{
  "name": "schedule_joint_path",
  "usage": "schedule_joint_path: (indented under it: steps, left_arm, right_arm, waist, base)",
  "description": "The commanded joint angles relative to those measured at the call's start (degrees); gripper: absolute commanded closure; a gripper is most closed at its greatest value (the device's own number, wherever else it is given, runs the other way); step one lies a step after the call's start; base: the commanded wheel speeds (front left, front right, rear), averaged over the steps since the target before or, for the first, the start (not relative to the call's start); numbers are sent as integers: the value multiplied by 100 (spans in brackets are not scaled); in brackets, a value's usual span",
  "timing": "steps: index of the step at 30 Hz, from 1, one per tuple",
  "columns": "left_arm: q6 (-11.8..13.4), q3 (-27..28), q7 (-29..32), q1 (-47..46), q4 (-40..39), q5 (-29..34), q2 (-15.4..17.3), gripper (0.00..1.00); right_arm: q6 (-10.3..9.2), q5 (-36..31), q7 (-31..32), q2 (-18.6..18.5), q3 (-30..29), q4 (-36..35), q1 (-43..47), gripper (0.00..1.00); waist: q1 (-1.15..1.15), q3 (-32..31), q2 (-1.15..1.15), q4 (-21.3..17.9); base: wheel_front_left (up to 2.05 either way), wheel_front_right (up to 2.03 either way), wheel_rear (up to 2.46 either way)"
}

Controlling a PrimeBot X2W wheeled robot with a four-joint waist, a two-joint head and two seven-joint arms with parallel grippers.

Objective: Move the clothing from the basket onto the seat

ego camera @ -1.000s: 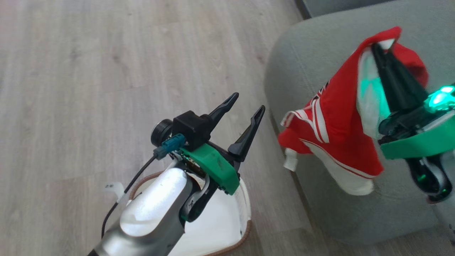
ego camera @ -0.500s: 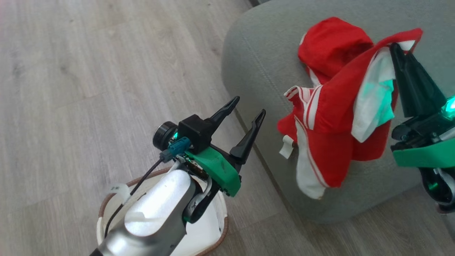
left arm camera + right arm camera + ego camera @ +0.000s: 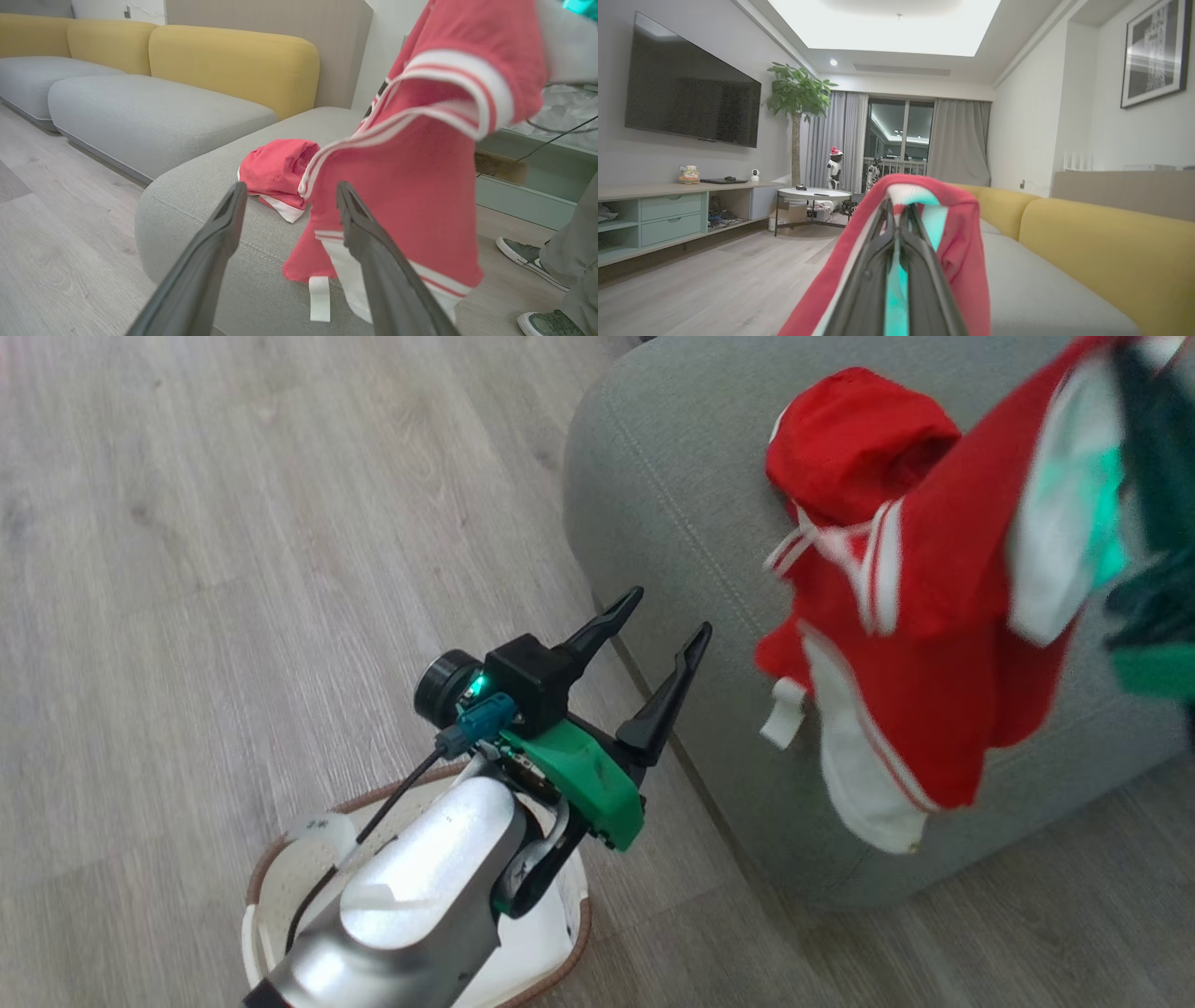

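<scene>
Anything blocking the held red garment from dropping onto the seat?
Nothing visible. The garment, shut in the right end effector, hangs at the edge of the seat; a second red garment lies on the cushion beside it, not underneath.

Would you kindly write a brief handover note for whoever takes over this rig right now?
Right gripper: shut on a bright red sportswear garment with white stripes, hanging over the edge of the large grey-green fabric seat.
Left gripper: open, empty, just beyond the rim of the small cream plastic basket.
Done: another red garment lies crumpled on the seat.
Left: lay the held garment on the seat, release, then check the basket; its inside is partly hidden.
</scene>
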Motion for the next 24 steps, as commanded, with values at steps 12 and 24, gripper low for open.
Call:
schedule_joint_path:
  steps: [12,24]
  left_arm:
    - [68,52,89,-659,-208,130,18,0]
    - [166,-171,423,-1208,-399,381,-57,0]
  right_arm:
    - [-1,546,-37,-1329,-191,1020,-1747,100]
    - [-1,-460,-37,-1701,-781,2991,-2828,100]
  waist:
    - [0,666,0,428]
    - [0,1732,0,948]
  base:
    - [0,0,0]
    - [0,0,0]
